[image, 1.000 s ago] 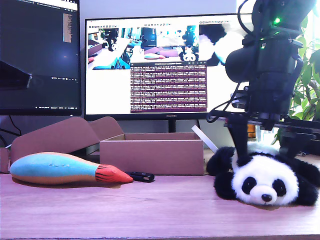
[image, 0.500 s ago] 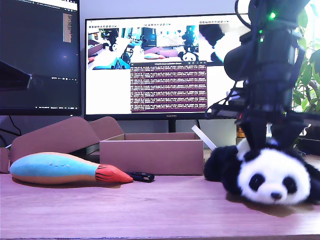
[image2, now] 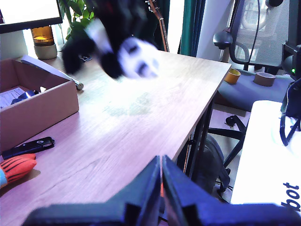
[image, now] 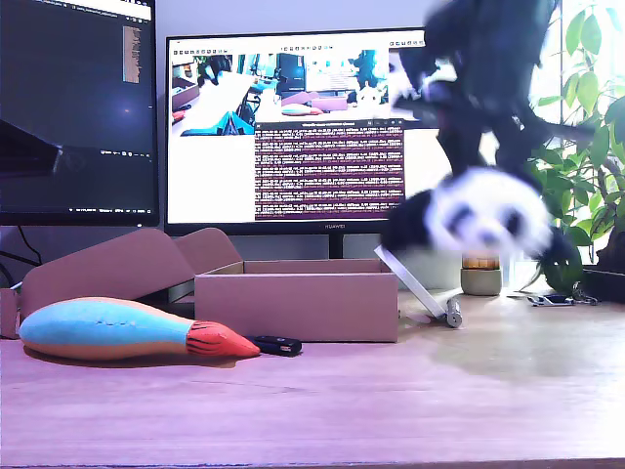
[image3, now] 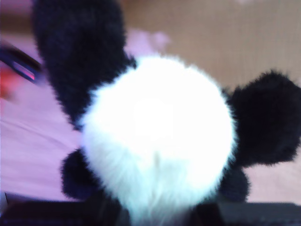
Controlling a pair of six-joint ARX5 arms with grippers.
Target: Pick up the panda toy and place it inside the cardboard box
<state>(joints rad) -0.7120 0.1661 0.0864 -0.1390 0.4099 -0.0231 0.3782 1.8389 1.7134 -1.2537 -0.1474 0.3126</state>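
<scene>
My second gripper (image: 488,147) pinches the panda toy (image: 479,217) by its back and holds it in the air, off the surface (image: 391,391) and beside the cardboard box (image: 296,305) toward the surface's plant-side end. My first gripper (image2: 161,176) is pressed together, empty. The plush hangs loose — a fast swing could shake it free, or a limb may catch the box's raised flap (image: 415,285) and spill outside, since the toy looks nearly box-wide.

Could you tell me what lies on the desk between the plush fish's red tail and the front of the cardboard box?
In the exterior view, a small black device lies on the desk between the plush fish and the cardboard box.
</scene>
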